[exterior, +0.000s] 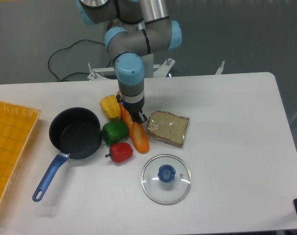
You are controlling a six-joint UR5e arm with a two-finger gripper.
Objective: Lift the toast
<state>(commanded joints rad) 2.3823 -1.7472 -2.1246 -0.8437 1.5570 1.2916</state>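
The toast point(170, 129), a squarish tan-brown slice in shiny clear wrap, lies flat on the white table point(236, 147), right of the centre. My gripper point(138, 117) points straight down at the toast's left edge, between it and a long orange loaf point(137, 135). Its dark fingertips touch or nearly touch the wrap's left corner. The arm's wrist hides most of the fingers, so the gap between them does not show.
A yellow pepper point(110, 106), a green pepper point(114, 132) and a red pepper point(121, 152) crowd the loaf's left side. A black pan point(75, 132) with a blue handle sits further left. A glass lid point(166, 178) lies in front of the toast. A yellow basket point(9, 147) is at the left edge.
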